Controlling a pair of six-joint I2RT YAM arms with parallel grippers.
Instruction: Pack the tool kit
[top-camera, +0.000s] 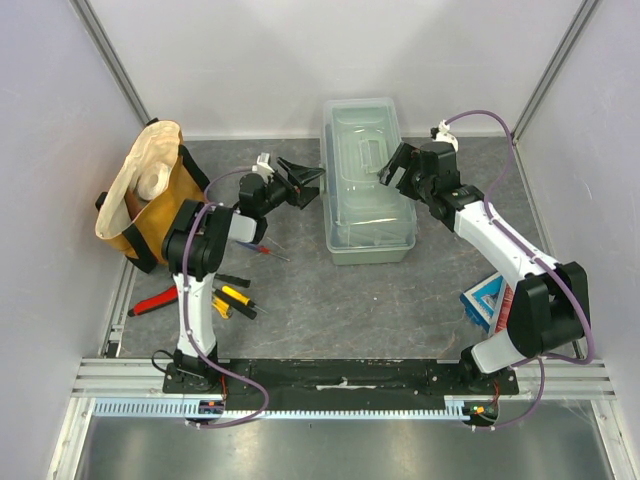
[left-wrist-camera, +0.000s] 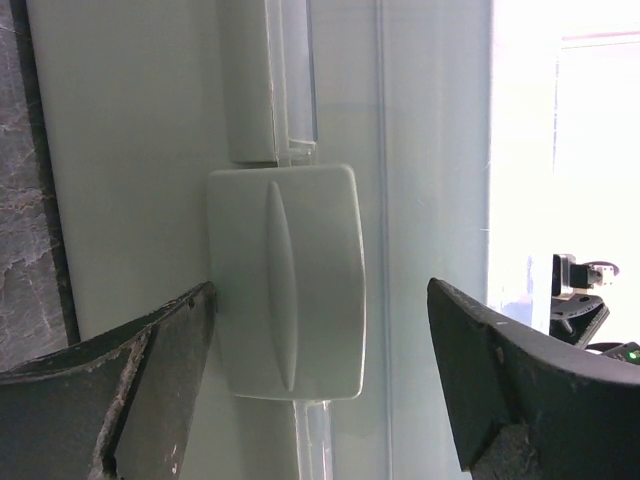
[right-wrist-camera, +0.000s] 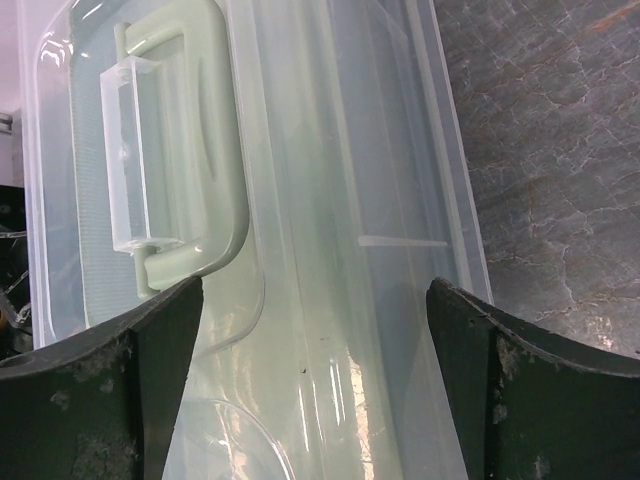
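The pale-green toolbox stands shut at the middle back, its clear lid and handle on top. My left gripper is open at the box's left side, its jaws either side of the pale latch. My right gripper is open above the lid's right half, empty. Red-handled and yellow-black hand tools lie on the table on either side of my left arm. A thin red-tipped tool lies by the left arm.
A mustard-yellow cloth bag stands open at the far left. Flat blue-and-red packets lie near the right arm's base. Walls close the table on three sides.
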